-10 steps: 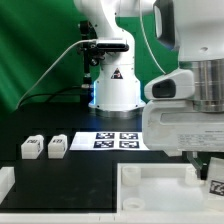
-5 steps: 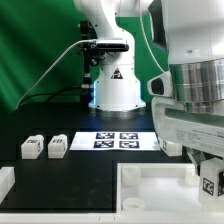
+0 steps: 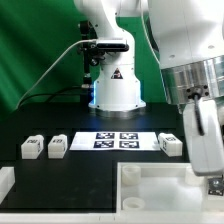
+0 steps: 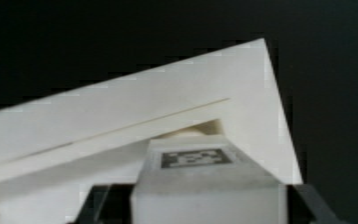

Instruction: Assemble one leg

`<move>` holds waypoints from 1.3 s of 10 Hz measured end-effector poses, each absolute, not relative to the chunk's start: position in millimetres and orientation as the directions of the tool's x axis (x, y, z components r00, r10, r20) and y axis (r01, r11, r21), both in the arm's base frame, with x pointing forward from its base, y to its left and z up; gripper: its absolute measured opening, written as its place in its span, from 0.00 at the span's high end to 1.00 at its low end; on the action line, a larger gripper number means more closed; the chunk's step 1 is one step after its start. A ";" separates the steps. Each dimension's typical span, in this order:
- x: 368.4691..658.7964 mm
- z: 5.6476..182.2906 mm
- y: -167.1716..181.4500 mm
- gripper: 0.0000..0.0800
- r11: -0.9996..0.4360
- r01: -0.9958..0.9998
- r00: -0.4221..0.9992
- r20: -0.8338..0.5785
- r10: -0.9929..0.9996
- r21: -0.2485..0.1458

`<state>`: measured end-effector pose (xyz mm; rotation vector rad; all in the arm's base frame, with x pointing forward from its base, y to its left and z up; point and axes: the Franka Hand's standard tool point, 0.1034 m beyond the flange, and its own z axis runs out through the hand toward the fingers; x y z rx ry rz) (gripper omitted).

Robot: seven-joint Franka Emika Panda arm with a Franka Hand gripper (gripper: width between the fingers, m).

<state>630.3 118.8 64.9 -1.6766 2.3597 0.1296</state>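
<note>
My gripper (image 4: 197, 206) is shut on a leg (image 4: 195, 175), a small white block with a black-and-white tag on its face. The dark fingers (image 4: 101, 205) press its two sides. The leg hangs over a corner of the large white square part (image 4: 140, 110). In the exterior view the gripper (image 3: 214, 186) is low at the right edge, above that part (image 3: 150, 188), and the held leg shows below it. Three more legs lie on the black table: two at the exterior view's left (image 3: 32, 148) (image 3: 57, 146) and one (image 3: 170, 144) right of the marker board (image 3: 118, 140).
The robot's white base (image 3: 115, 90) stands behind the marker board, with a black cable running to the exterior view's left. A white piece (image 3: 5, 182) sits at the front left corner. A green backdrop closes off the back.
The arm has swung and tilted more at the exterior view's right. The leg right of the marker board now shows. The held leg's tag still shows in the exterior view.
</note>
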 end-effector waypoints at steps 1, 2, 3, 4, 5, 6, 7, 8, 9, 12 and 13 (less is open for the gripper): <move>630.4 65.0 118.3 0.62 0.384 -0.922 -0.359 -0.248 -0.900 -0.057; 630.2 64.5 118.4 0.62 0.362 -0.930 -0.337 -0.246 -0.909 -0.063; 630.0 64.1 118.7 0.34 0.360 -0.931 -0.336 -0.245 -0.910 -0.063; 629.9 64.0 118.9 0.34 0.358 -0.931 -0.334 -0.245 -0.910 -0.063; 629.5 64.1 119.5 0.24 0.339 -0.938 -0.314 -0.244 -0.917 -0.066; 627.3 64.8 121.3 0.24 0.253 -0.965 -0.230 -0.238 -0.944 -0.071; 625.3 65.7 123.8 0.20 0.168 -0.983 -0.148 -0.237 -0.960 -0.069; 623.5 66.8 126.9 0.19 0.084 -0.995 -0.069 -0.236 -0.969 -0.055; 623.3 68.7 130.4 0.19 -0.082 -0.996 0.090 -0.223 -0.971 -0.047; 625.0 67.1 127.7 0.19 -0.322 -0.940 0.339 -0.193 -0.921 -0.115; 625.0 67.1 128.1 0.19 -0.315 -0.942 0.332 -0.195 -0.923 -0.114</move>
